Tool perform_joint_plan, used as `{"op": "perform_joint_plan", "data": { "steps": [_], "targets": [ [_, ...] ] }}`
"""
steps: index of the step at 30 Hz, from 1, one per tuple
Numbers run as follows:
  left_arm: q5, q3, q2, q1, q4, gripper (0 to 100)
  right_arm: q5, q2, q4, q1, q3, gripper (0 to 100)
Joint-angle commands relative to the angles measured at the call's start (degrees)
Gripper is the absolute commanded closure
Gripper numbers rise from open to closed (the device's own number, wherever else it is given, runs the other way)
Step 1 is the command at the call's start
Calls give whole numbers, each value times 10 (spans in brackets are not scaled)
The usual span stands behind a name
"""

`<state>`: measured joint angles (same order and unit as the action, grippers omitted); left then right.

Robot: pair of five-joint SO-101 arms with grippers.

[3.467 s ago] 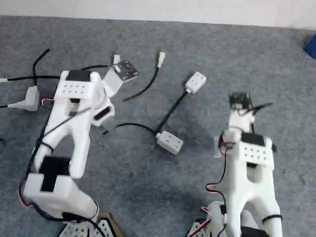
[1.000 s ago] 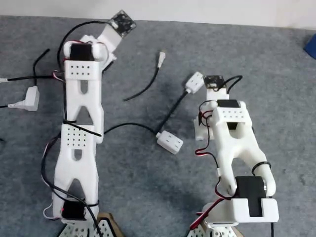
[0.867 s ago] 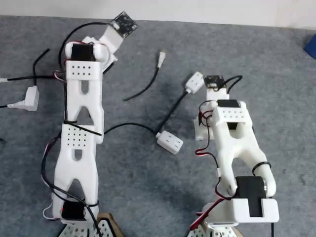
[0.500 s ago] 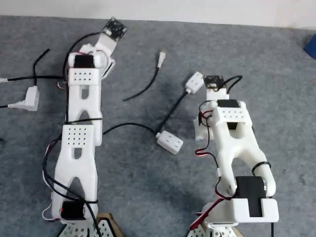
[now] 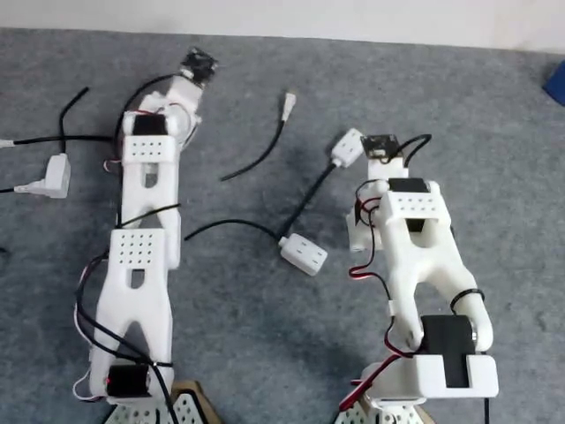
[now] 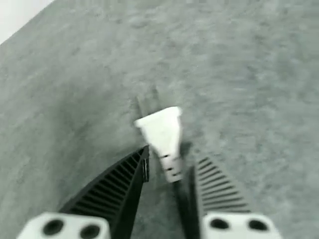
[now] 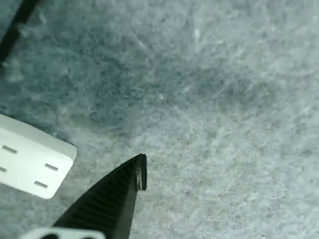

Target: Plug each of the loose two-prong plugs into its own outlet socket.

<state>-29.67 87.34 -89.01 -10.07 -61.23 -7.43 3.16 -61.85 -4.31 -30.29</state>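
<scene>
Extension carries the left gripper [image 6: 172, 157] well away from the outlet block [image 5: 349, 147]. Fingers [image 6: 124, 179] are closing around one plug [image 6: 160, 129]; transport to that block likely remains.

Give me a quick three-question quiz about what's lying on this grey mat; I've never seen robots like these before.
1. Pick one: how many white socket blocks lie on the grey mat between the two arms? A one, B two, C four.
2. True or false: the loose plug near the far edge of the mat is already pushed into a socket.
3. In a few words: which arm has its wrist right beside a socket block?

Key
1. B: a nearer one and a farther one.
2. False: it lies by itself at the end of its black cable.
3. The right arm, beside the farther block.
</scene>
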Motion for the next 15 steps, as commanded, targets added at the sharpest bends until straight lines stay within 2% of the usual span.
{"op": "perform_joint_plan", "data": {
  "steps": [1,8,12,15],
  "targets": [
    [-42,1,-27,7,12,941,-8,11,-5,5,1,430],
    [-55,5,-4,7,-6,995,-9,9,-5,5,1,430],
    [-54,29,72,24,-69,995,-10,10,-4,8,2,430],
    [-54,75,142,58,-156,995,-10,10,-4,35,7,430]
  ]
}}
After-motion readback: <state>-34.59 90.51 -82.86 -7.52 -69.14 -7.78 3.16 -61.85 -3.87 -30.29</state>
